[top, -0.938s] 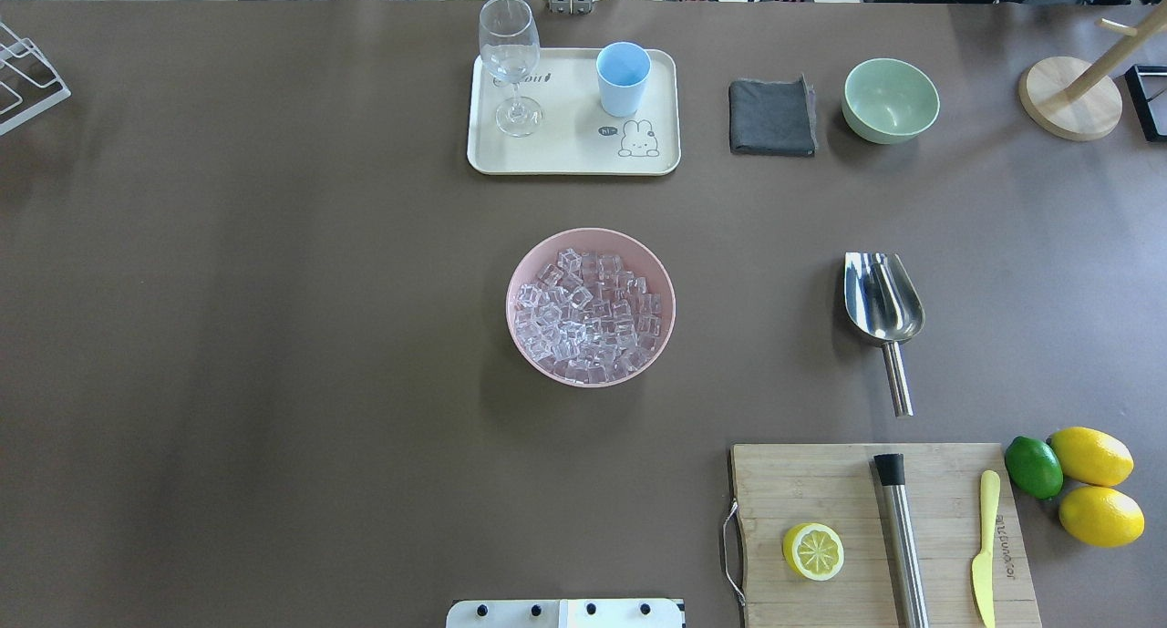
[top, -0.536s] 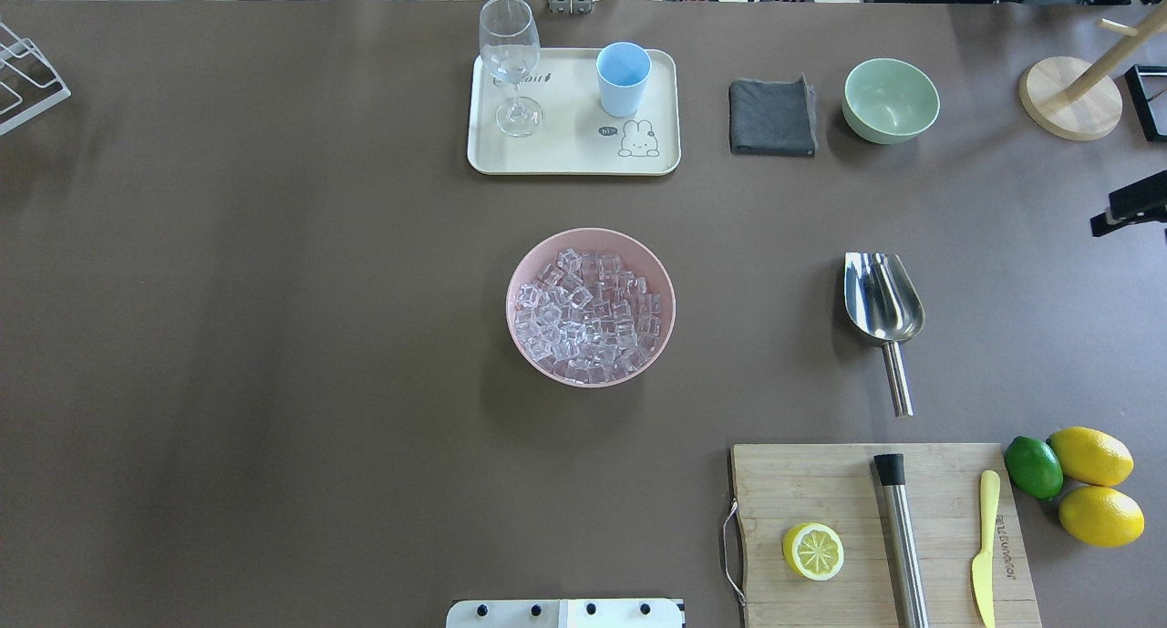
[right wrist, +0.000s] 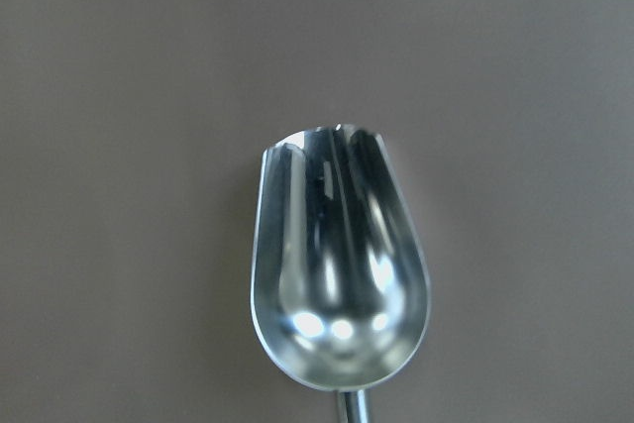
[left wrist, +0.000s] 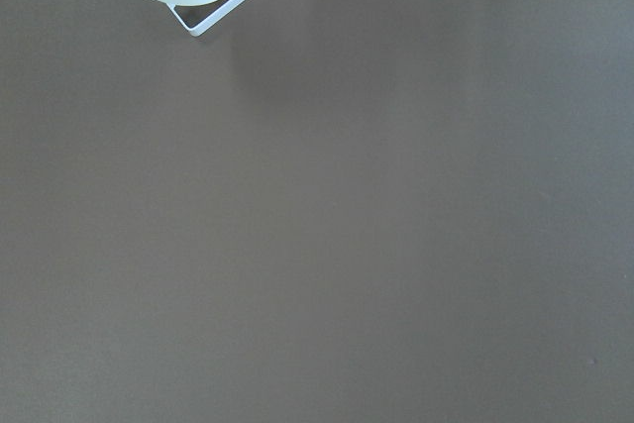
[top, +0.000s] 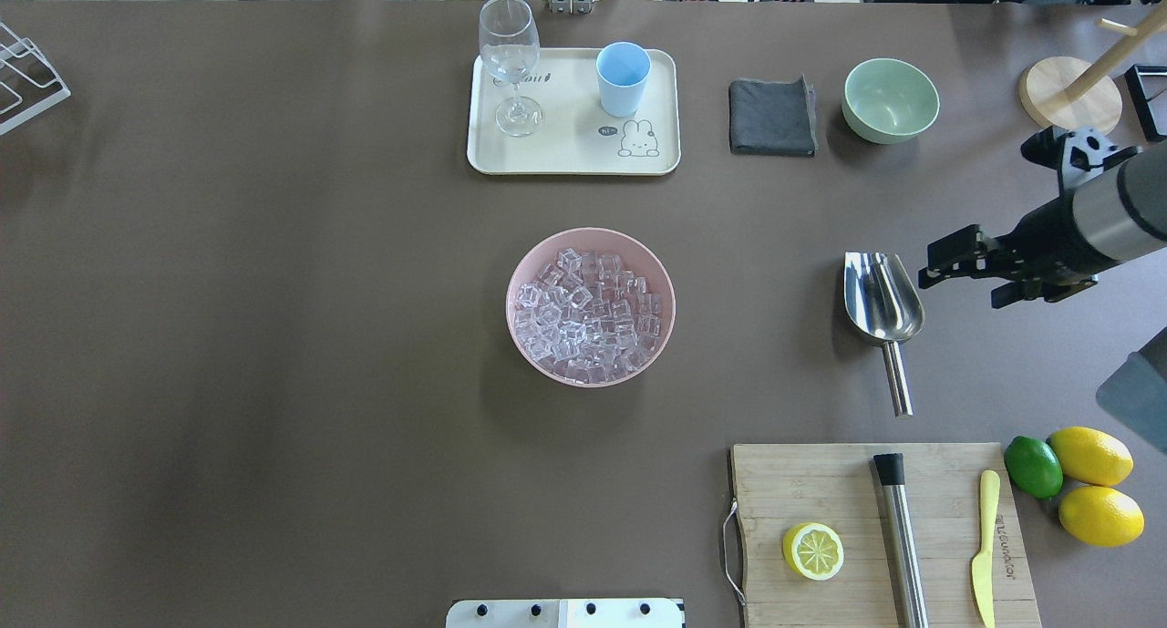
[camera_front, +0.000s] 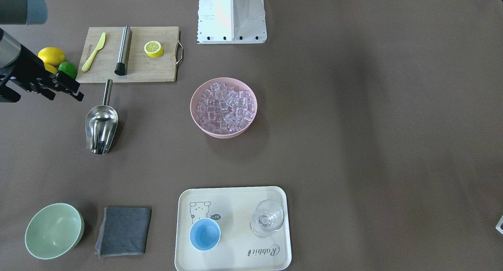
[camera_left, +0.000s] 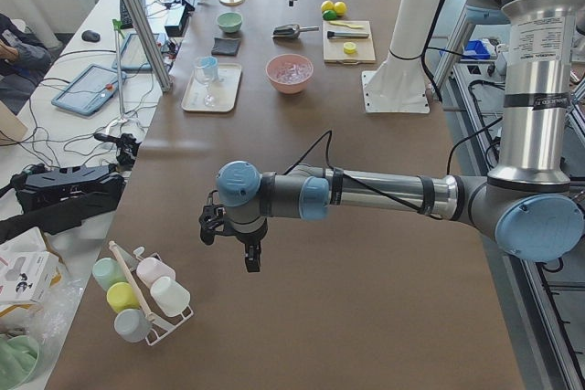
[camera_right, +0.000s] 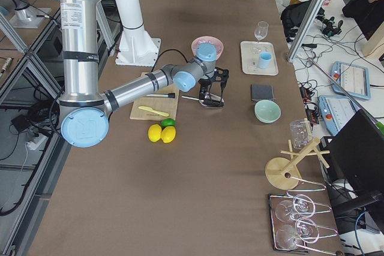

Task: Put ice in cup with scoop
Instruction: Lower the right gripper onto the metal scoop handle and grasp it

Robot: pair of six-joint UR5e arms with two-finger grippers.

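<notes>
The steel scoop [top: 882,300] lies on the table right of a pink bowl [top: 521,272] full of clear ice cubes [top: 588,314]. The light-blue cup [top: 624,78] stands upright on the cream tray [top: 565,154] at the back. My right gripper [top: 959,282] hovers open and empty above the table, just right of the scoop's trough. The right wrist view looks straight down into the empty trough [right wrist: 342,284]. My left gripper [camera_left: 251,258] shows only in the exterior left view, far from these things. I cannot tell whether it is open.
A wine glass [top: 509,63] shares the tray. A grey cloth [top: 771,118] and a green bowl [top: 890,99] lie to its right. A cutting board [top: 821,482] holds a lemon half, steel rod and knife. Lemons and a lime [top: 1033,467] lie beside it.
My right arm has come in from the right edge and moved left, so its gripper now hovers by the scoop. The objects have not moved.
</notes>
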